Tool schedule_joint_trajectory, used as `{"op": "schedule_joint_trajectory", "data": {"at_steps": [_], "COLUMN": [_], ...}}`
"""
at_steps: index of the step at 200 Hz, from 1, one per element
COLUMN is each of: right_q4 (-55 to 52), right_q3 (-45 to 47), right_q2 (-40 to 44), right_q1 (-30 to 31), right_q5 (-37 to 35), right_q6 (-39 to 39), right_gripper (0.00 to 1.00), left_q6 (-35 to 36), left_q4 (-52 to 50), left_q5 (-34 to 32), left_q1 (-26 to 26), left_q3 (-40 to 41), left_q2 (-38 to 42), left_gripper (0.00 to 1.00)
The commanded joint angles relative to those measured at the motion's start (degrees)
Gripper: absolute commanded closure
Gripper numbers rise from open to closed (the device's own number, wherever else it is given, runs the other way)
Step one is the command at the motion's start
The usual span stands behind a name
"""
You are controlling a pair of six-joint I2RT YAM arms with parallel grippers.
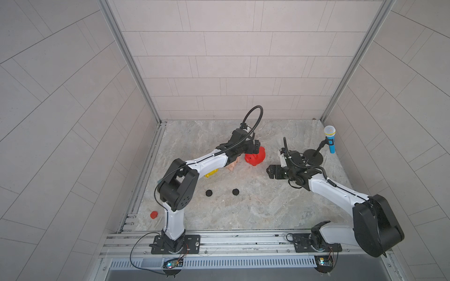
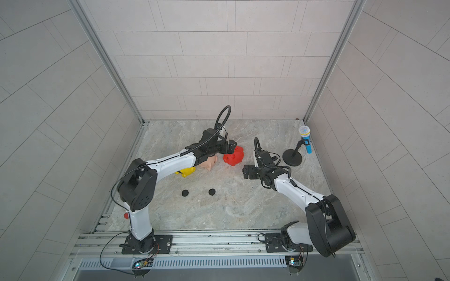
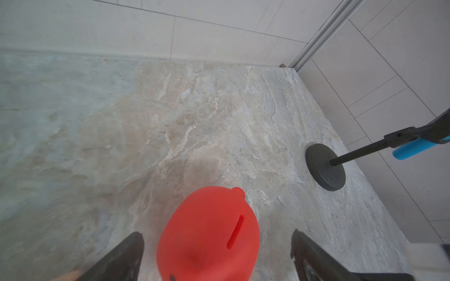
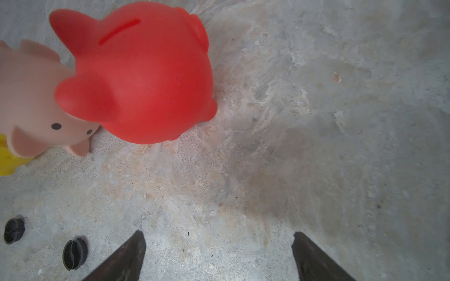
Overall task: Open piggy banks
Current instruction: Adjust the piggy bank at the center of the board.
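1. Loose on marble table (image 1: 243,214), lower centre in both top views: black round plastic plugs (image 1: 209,193), two. Likely means yellow plastic pig bank (image 2: 186,171) and pale pink plastic pig bank (image 2: 210,162) done.
2. Likely left: red plastic pig bank (image 1: 255,158), mid-frame, upright, slot up, belly hidden.
3. Head toward lower left, by pink; long axis lower-left to upper-right.
4. Spread wide: left gripper (image 3: 217,234), straddling red from above; right gripper (image 4: 219,234), empty, apart.

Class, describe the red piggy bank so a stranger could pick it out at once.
On the marble tabletop, find the row of three plastic pigs near the middle. The red piggy bank is the end one, nearest the black microphone stand. Its neighbours are a pink pig and a yellow pig; only it is red.
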State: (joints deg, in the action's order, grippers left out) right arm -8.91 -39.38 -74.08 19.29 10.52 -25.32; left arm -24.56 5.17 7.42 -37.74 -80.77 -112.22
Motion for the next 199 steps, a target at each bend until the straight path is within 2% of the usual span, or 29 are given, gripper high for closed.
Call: {"op": "schedule_joint_trajectory", "data": {"at_steps": [1,42,95,118,171,199], "right_q4": [1.49,4.62,5.55,5.44,5.46,5.57], "right_q3": [1.73,5.94,8.04,9.12,10.27,10.28], "right_q2": [2.74,6.24,5.80,5.19,4.29,3.32], "right_q1": [-0.89,-1.87,-2.97,-4.02,-4.26,-4.26], "right_q5": [0.37,1.52,1.07,0.17,0.22,1.42], "right_q6": [-0.90,-1.49,-3.75,-5.69,-4.21,-4.23], "right_gripper": [0.07,0.12,0.24,0.29,0.29,0.31], "left_q6": [2.20,1.36,-6.52,-9.40,-18.33,-19.38], "left_q4": [1.68,4.33,14.33,17.70,30.54,33.05], "left_q5": [5.50,11.68,18.73,18.78,16.94,16.12], "left_q1": [0.40,0.40,-1.17,-2.89,-5.46,-5.92], "left_q3": [-5.18,-8.28,-1.80,2.13,13.80,16.83], "left_q2": [-5.01,-10.79,-10.72,-9.59,-5.33,-3.90], "left_gripper": [0.01,0.06,0.13,0.14,0.18,0.19]}}
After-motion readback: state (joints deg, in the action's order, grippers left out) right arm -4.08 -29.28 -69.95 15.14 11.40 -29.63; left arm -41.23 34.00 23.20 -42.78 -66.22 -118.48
